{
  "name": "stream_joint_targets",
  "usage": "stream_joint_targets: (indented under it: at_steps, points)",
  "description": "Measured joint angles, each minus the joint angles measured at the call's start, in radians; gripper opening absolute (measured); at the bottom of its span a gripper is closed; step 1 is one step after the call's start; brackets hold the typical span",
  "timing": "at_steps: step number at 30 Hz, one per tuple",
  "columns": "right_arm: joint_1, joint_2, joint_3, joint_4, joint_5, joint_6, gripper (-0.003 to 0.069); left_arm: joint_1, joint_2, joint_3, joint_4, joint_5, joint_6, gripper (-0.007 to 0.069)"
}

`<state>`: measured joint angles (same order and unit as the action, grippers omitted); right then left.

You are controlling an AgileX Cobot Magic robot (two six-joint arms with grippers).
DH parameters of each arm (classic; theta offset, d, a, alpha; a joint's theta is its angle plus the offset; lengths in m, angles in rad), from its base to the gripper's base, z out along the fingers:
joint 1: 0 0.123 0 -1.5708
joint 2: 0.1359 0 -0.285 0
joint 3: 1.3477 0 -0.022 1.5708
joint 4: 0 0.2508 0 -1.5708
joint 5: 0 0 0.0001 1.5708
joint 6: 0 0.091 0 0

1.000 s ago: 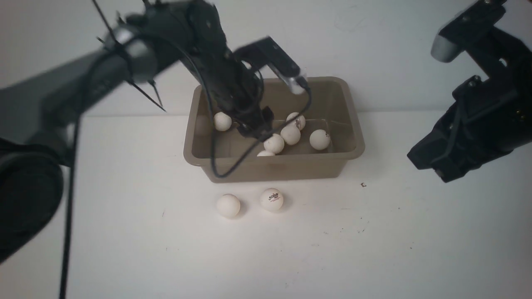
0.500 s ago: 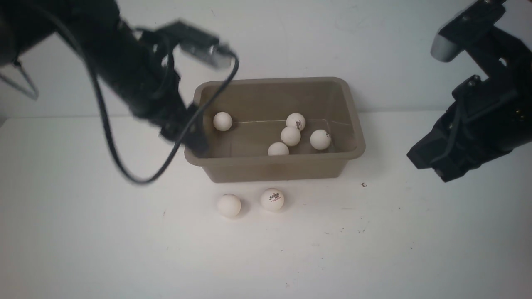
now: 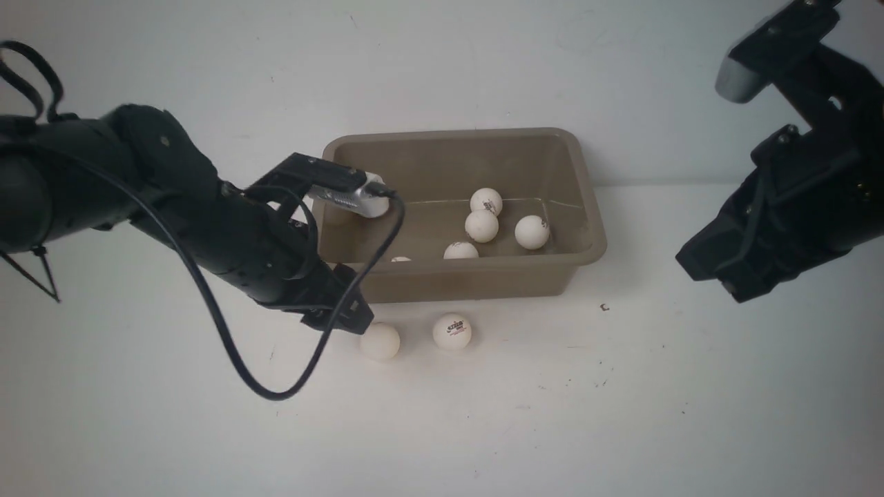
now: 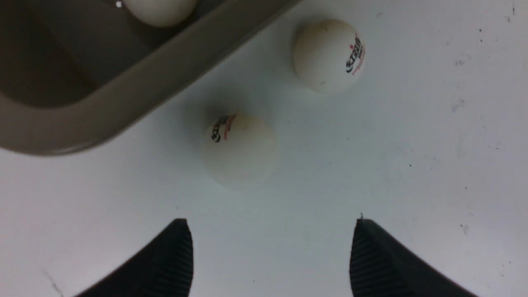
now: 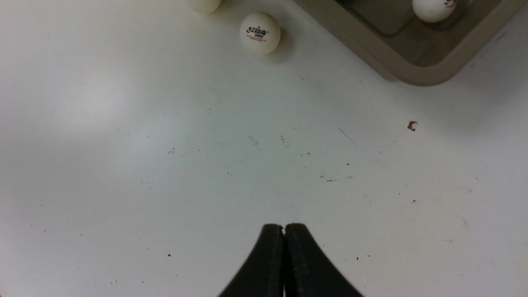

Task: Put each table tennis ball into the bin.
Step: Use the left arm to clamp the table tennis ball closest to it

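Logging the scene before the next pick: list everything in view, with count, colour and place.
table: one, white, under everything.
bin: one, grey-brown, toward the table's back.
balls in the bin: at least five, white; a sixth seems half hidden behind the left wrist camera.
loose balls: two, white, side by side just in front of the bin.
speck: one, brown, by the bin's front right corner.
left gripper: black, open, close to the left loose ball, not touching.
right gripper: black, shut, empty, raised at the right.
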<state>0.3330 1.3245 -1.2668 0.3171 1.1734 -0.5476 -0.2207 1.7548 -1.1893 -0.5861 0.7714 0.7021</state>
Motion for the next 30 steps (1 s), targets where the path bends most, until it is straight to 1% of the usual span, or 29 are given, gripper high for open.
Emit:
stream_joint_targets:
  at_steps: [3,8,13,19,30]
  points:
    - [0.000,0.000,0.000,0.000,0.000,0.000,-0.0016,-0.024,0.027,0.001,0.000,-0.037,0.012,0.0460]
    - [0.000,0.000,0.000,0.001,0.000,0.000,-0.0016,-0.067,0.086,0.001,0.038,-0.101,0.006,0.0460]
    - [0.000,0.000,0.000,0.002,0.000,0.000,-0.0016,-0.070,0.110,0.001,0.049,-0.117,0.003,0.0462]
    - [0.000,0.000,0.000,0.002,0.000,0.000,-0.0016,-0.070,0.112,0.001,0.049,-0.143,0.003,0.0510]
    - [0.000,0.000,0.000,0.002,0.000,0.000,-0.0016,-0.070,0.112,0.001,0.049,-0.193,0.003,0.0514]
